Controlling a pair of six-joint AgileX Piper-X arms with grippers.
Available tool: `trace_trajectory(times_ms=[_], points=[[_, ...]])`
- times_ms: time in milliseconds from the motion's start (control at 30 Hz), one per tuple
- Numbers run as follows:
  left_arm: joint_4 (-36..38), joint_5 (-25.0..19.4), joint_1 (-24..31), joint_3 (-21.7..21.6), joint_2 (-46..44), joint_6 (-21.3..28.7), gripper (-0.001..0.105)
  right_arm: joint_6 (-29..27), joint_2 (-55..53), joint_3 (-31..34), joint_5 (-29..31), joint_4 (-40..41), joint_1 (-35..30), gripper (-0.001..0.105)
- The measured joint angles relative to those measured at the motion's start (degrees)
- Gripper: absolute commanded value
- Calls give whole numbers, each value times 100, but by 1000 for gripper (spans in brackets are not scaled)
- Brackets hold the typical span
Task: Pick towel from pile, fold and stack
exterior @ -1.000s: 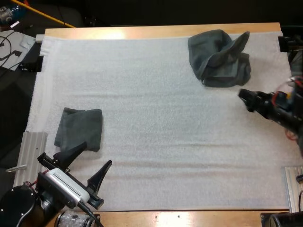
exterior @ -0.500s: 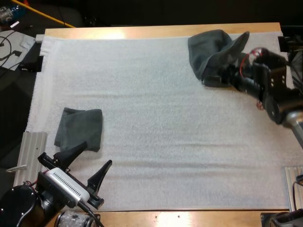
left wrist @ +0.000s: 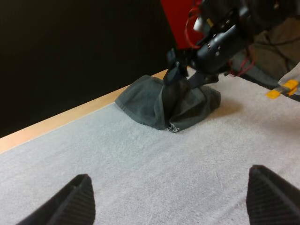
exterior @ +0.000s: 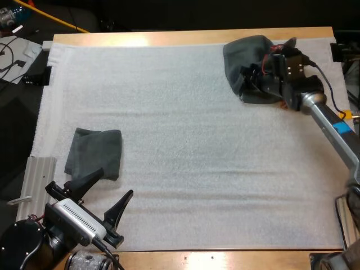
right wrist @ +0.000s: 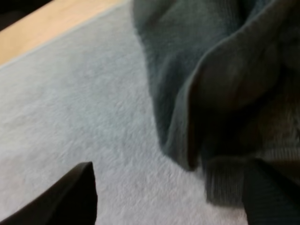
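Crumpled towel (exterior: 242, 53) lies upper right of high view, on mat (exterior: 169, 112). Right gripper (exterior: 251, 77) at its near edge, fingers spread, hem between them. Best: sink low, pinch one edge layer, avoid bunch. Left gripper (exterior: 114, 184) lower left, fingers spread, beside folded towel (exterior: 95, 152).

Bench (exterior: 185, 37): wooden, bare along its far edge.
Mat (exterior: 180, 140): white, covers most of the bench.
Crumpled towel (exterior: 247, 59): on the mat, far right corner.
Folded towel (exterior: 94, 152): flat on the mat, near left.
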Motion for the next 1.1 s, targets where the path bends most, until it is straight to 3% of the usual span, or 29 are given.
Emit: trace_trajectory(times_ms=[567,667,833,900,967,1000,1100], points=[[41,3,0,0,0,-74,65,102,1433,-807,131,-299,0,62],[39,29,0,0,0,-91,66,140,1667,-920,122,-298,0,46],[39,63,0,0,0,-105,65,243,1832,-1064,38,-253,0,4],[39,75,0,0,0,-105,65,265,1832,-1078,-30,-248,0,0],[39,87,0,0,0,-105,65,264,1832,-1104,-114,-233,0,5],[39,84,0,0,0,-105,65,264,1832,-1102,-271,-226,0,1],[39,84,0,0,0,-120,65,250,1832,-1102,-232,-225,0,0]])
